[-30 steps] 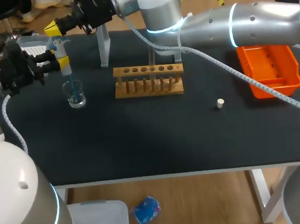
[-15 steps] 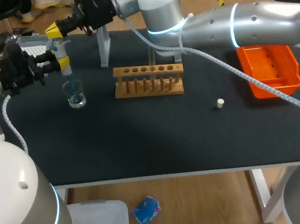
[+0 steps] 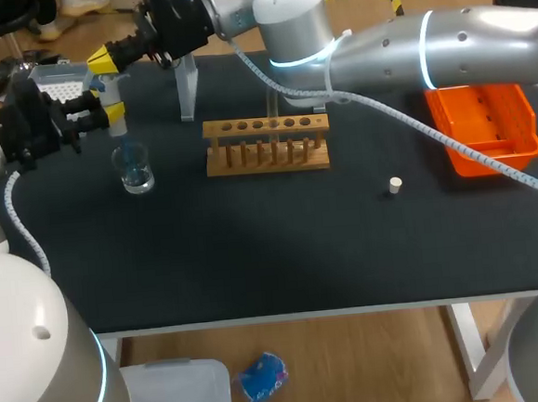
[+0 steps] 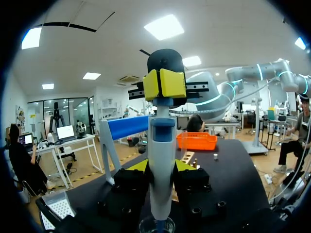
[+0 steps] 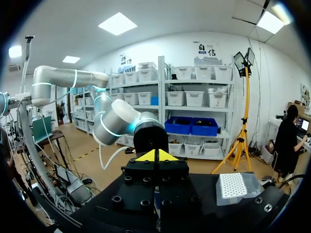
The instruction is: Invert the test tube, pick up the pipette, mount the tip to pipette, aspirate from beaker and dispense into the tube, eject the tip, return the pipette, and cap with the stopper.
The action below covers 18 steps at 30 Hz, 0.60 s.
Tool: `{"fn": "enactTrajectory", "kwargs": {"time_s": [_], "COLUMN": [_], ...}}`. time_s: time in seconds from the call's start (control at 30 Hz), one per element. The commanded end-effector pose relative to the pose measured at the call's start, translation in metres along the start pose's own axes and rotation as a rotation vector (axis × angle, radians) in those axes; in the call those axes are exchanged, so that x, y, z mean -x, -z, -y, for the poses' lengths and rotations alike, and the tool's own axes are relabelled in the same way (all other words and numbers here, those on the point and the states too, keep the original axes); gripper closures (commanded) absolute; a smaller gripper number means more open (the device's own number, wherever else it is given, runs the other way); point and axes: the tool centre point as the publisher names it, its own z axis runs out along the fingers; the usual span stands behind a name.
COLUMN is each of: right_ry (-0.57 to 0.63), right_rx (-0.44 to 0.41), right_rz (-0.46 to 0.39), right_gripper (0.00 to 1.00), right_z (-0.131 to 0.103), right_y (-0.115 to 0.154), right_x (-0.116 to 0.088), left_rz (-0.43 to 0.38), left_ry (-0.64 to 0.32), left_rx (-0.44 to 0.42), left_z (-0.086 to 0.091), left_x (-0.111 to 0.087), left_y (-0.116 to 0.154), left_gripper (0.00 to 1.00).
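The pipette (image 3: pixel 110 102) stands upright over the glass beaker (image 3: pixel 136 170) at the table's far left, with my left gripper (image 3: pixel 105 110) shut on its body. In the left wrist view the pipette (image 4: pixel 161 155) rises between the fingers above the beaker (image 4: pixel 156 226). My right arm reaches across the table from the right. Its gripper (image 3: pixel 105 57) is shut, its yellow tips (image 4: pixel 164 83) sitting on the pipette's top end. The right gripper (image 5: pixel 155 156) shows its tips pressed together. The small pale stopper (image 3: pixel 395 185) lies on the mat right of centre.
A wooden tube rack (image 3: pixel 266 145) stands mid-table, with a clear pipette stand (image 3: pixel 185 86) behind it. An orange bin (image 3: pixel 484 126) sits at the right edge. The tip box (image 3: pixel 55 82) is at the far left corner. The near half of the black mat holds nothing else.
My right gripper's yellow tips have shifted slightly right and down onto the pipette's top. The blue in the beaker looks fainter now. The left arm has barely moved.
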Motion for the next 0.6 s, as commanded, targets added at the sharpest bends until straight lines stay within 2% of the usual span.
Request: {"fn": "enactTrajectory", "kwargs": {"time_s": [0.03, 0.6], "right_ry": [-0.002, -0.014], "right_rx": [0.003, 0.0], "right_rz": [0.0, -0.005], "right_gripper": [1.0, 1.0], "right_z": [0.0064, 0.0102], "right_y": [0.0, -0.0051], "right_x": [-0.0013, 0.0014], "left_rz": [0.002, 0.002], "left_ry": [-0.001, -0.001], "left_rx": [-0.003, -0.003], "left_z": [0.0035, 0.0035], "left_x": [0.0015, 0.0015], "left_y": [0.0004, 0.0004], "left_gripper": [1.0, 1.0]}}
